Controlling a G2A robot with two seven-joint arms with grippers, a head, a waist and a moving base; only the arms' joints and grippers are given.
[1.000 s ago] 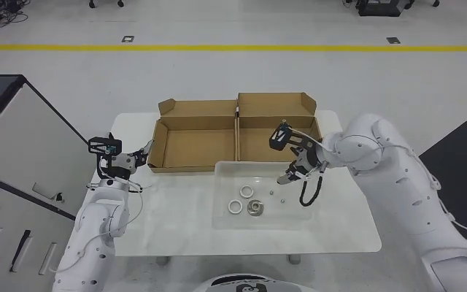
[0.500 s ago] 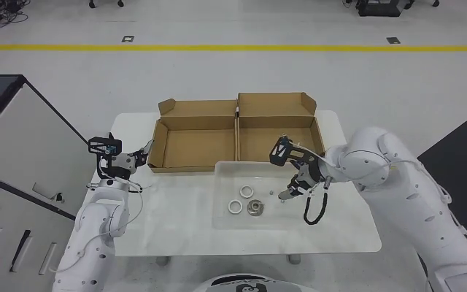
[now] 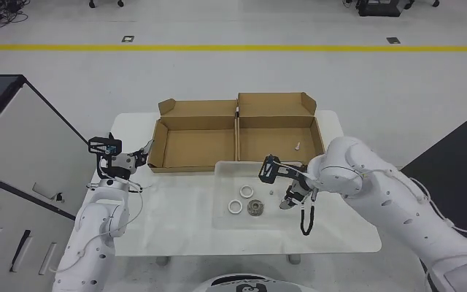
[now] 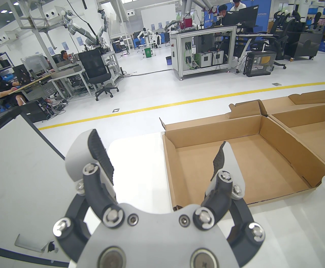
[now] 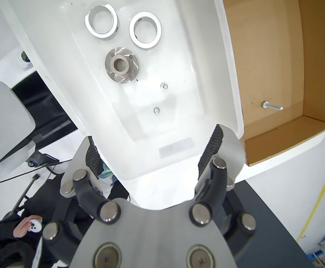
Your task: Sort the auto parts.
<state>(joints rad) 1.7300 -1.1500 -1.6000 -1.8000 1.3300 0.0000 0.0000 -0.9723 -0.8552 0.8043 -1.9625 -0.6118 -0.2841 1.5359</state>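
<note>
Hovering over the right part of a shallow, glossy white plastic tray [image 5: 177, 38], the right end effector [image 5: 155, 137] has its ribbed black pads spread wide, with nothing between them. In the tray lie a smooth white ring [image 5: 101, 22] and a second ring [image 5: 145, 30] side by side. Just beside them is a round grey metal disc [image 5: 121, 65] with a raised hub. A small silvery bolt [image 5: 164, 86] and another bolt [image 5: 156, 110] sit apart. A long bolt [image 5: 271, 105] lies flat in the right cardboard box [image 5: 266, 50]. The left end effector [image 4: 158, 140], equally wide open and empty, sits at the white table's [image 3: 182, 219] left edge, facing the left cardboard box [image 4: 241, 162].
</note>
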